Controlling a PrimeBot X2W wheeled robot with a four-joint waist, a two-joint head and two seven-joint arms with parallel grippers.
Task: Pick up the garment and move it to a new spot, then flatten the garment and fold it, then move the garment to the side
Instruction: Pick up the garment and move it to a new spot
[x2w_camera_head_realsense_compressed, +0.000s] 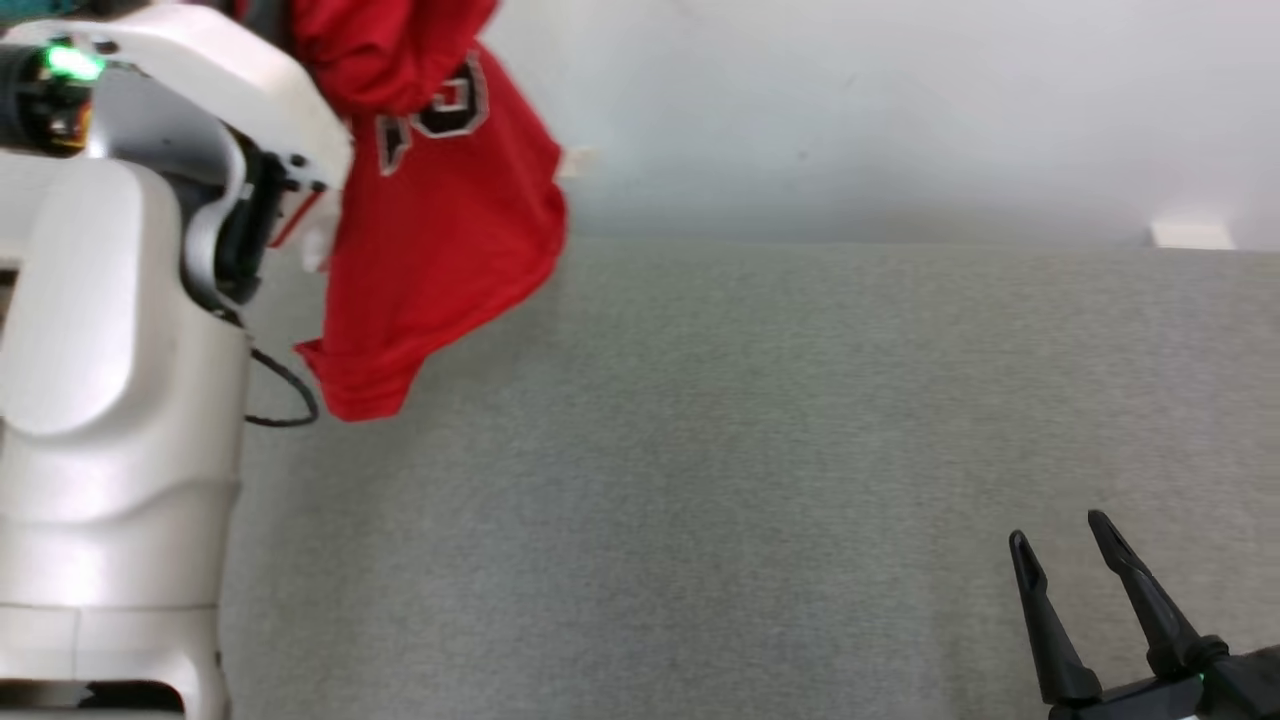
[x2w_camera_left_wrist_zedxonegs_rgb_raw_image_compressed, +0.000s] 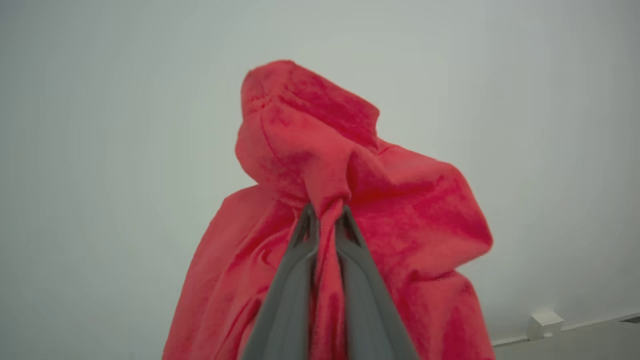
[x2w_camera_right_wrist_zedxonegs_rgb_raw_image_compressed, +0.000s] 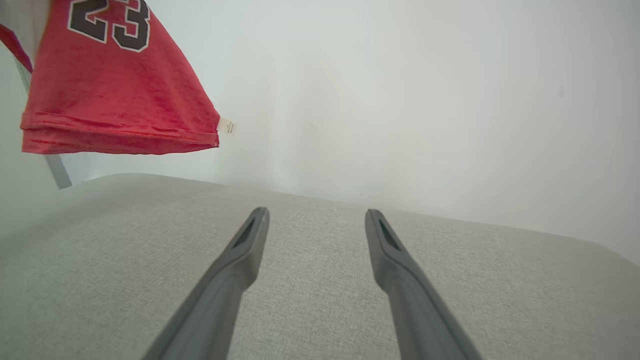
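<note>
The garment (x2w_camera_head_realsense_compressed: 440, 240) is a red jersey with black, white-edged numbers. It hangs in the air at the upper left of the head view, beside my raised white left arm, its lower corner dangling above the grey surface. In the left wrist view my left gripper (x2w_camera_left_wrist_zedxonegs_rgb_raw_image_compressed: 326, 212) is shut on a bunched fold of the garment (x2w_camera_left_wrist_zedxonegs_rgb_raw_image_compressed: 400, 200), which drapes down around the fingers. The right wrist view shows the garment's hem (x2w_camera_right_wrist_zedxonegs_rgb_raw_image_compressed: 115, 100) hanging clear of the surface at the upper left. My right gripper (x2w_camera_head_realsense_compressed: 1060, 545) stands open and empty at the lower right, its two fingers wide apart over the fabric (x2w_camera_right_wrist_zedxonegs_rgb_raw_image_compressed: 316, 220).
A grey fabric-covered surface (x2w_camera_head_realsense_compressed: 760, 480) spreads across the work area, ending at a pale wall (x2w_camera_head_realsense_compressed: 850, 110) behind. A small white block (x2w_camera_head_realsense_compressed: 1190, 232) sits at the surface's far right edge. My left arm's white body (x2w_camera_head_realsense_compressed: 110, 400) takes up the left side.
</note>
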